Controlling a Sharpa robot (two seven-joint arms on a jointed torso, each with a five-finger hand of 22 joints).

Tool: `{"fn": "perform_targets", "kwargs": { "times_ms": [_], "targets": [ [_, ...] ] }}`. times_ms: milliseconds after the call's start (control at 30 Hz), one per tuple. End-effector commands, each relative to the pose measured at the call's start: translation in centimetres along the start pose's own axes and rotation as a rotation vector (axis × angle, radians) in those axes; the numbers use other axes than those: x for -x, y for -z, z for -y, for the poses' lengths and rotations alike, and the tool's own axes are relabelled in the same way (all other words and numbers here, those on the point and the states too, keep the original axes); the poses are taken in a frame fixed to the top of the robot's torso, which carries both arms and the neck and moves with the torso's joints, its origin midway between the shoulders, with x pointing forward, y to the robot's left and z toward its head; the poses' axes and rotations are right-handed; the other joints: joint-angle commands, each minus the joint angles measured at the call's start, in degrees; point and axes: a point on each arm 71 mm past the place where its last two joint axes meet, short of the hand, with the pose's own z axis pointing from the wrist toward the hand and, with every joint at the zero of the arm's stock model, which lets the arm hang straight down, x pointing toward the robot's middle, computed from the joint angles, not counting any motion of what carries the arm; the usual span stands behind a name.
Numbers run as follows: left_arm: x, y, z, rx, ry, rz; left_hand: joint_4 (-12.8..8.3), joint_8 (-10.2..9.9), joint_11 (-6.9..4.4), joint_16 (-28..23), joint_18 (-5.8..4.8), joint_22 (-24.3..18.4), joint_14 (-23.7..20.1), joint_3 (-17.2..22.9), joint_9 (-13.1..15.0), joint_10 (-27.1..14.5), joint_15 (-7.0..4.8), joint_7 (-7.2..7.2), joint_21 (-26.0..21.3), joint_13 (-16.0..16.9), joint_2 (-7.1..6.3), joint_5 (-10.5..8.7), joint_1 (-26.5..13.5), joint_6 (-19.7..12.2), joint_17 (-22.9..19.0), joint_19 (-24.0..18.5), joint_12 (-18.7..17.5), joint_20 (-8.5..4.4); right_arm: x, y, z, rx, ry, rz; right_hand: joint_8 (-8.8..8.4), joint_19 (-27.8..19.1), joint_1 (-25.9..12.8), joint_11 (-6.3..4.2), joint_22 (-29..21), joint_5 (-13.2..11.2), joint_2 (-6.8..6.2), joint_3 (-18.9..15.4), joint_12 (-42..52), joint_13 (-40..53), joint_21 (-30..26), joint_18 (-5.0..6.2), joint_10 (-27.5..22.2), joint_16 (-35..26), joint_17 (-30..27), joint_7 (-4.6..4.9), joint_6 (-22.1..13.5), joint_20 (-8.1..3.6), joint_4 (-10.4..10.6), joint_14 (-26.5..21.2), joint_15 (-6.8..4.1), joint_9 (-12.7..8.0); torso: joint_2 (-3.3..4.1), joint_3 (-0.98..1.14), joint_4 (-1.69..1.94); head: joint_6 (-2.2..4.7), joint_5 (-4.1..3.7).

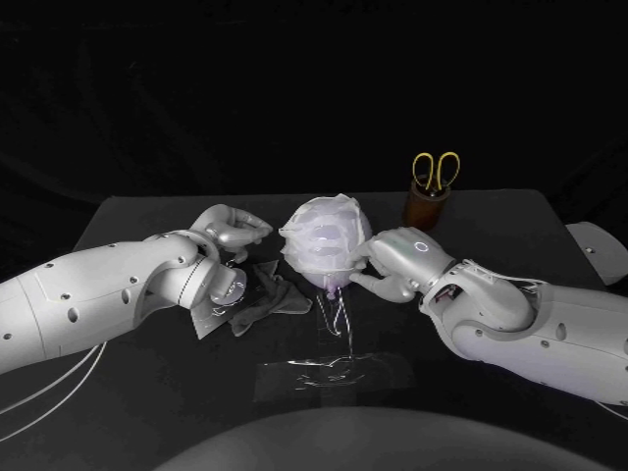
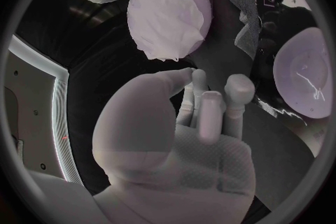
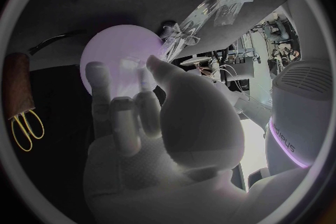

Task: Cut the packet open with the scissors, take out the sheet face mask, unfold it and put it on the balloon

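Head view: right hand (image 1: 385,260) is gripping the balloon (image 1: 336,283) low down by the neck, closing on it from the right. Mask (image 1: 326,231) is sitting draped over the balloon's top and front in crumpled white folds. Left hand (image 1: 233,231) is hovering just beside the mask's left edge, holding nothing, loosely curled. A clear plastic strip is running from the neck down to clear tape (image 1: 329,371) on the surface (image 1: 491,224). Packet (image 1: 265,294) is lying crumpled on the surface, right against the left wrist. Scissors (image 1: 435,169) are standing handles-up in a brown holder (image 1: 428,208) at the back, right of the balloon, apart from both hands.

Left wrist view is adding this: left fingertips (image 2: 238,87) are stopping just short of the mask's lower edge, with a gap between them. The mask is lying wrinkled over part of that side of the balloon. The right hand is sitting on the balloon's far side.

Right wrist view is giving the opposite side: the balloon skin here is bare and pink. Right fingers (image 3: 98,81) are pressing flat on it, with the thumb up by the knot (image 3: 168,25). The clear taped-down strip is showing beyond the knot, and the yellow scissor handles are hanging out of the holder.

The surface is matte black. The background behind it is dark.
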Motion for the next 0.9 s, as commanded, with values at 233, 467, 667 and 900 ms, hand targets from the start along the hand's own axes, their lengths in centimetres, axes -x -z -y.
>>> {"fn": "perform_targets", "kwargs": {
  "times_ms": [233,467,667,900],
  "targets": [
    [1.0,0.2,0.9,-0.176,0.070,0.017,-1.5,-3.2,4.04,-20.8,3.00,-13.7,-30.8,0.3,-1.9,-6.5,3.95,3.14,-16.9,-9.2,-0.88,0.07,0.0,-4.4,-36.2,-20.3,-13.2,3.67,1.9,0.8,-0.4,0.120,-0.227,0.204,-0.55,-7.6,1.1,0.54,-0.3,-0.1,-0.25,1.3,-17.8,-9.8,-12.2,2.16,-12.4,-5.9,-10.2,0.47,-1.5,0.50,0.8,-7.3,-0.03,-0.3,-0.01,-0.02,-0.02,0.69,-0.31],
    [1.7,1.0,1.9,-0.359,0.099,0.003,-0.7,-2.8,6.33,-35.1,0.07,-23.6,-44.0,-1.3,-2.3,-5.7,7.94,3.30,-34.2,-17.9,-0.65,-0.09,-2.0,-3.4,-45.2,-31.6,-23.9,8.65,3.1,2.1,0.3,0.148,-0.372,0.289,0.69,-11.2,1.8,0.65,-4.5,0.1,-0.94,2.9,-39.0,-28.4,-19.0,2.28,-22.7,-21.2,-33.7,0.64,-3.3,1.66,2.1,-22.3,0.48,0.3,-0.05,0.00,-0.06,1.34,-0.55],
    [1.5,1.8,2.6,-0.475,0.106,-0.032,0.0,-3.2,7.40,-43.7,-0.71,-33.3,-47.6,-2.8,-2.8,-3.8,9.65,4.04,-47.4,-24.2,-0.82,-0.10,-1.8,-3.3,-51.6,-34.9,-31.8,11.47,3.6,3.0,1.4,0.118,-0.431,0.305,2.06,-12.0,2.2,1.13,-9.6,0.3,-1.86,3.7,-46.8,-37.0,-24.7,2.37,-22.4,-31.9,-40.3,0.94,-4.7,2.40,3.3,-25.0,1.01,0.8,-0.15,-0.02,-0.08,2.04,-0.50],
    [0.4,2.7,3.9,-0.650,0.015,-0.085,1.3,-5.9,8.17,-54.8,-3.16,-41.6,-52.1,-6.1,-4.3,-4.1,11.60,4.17,-56.7,-26.1,-1.33,-0.29,-1.9,-5.9,-57.7,-40.7,-39.2,11.71,4.1,2.7,2.8,0.049,-0.454,0.272,2.94,-13.2,2.4,2.88,-17.6,0.1,-2.85,5.4,-59.4,-50.5,-32.2,2.41,-21.6,-47.0,-46.1,2.36,-5.7,4.09,4.9,-25.9,2.88,1.1,-0.29,-0.13,0.05,3.20,-0.69]
  ]
}}
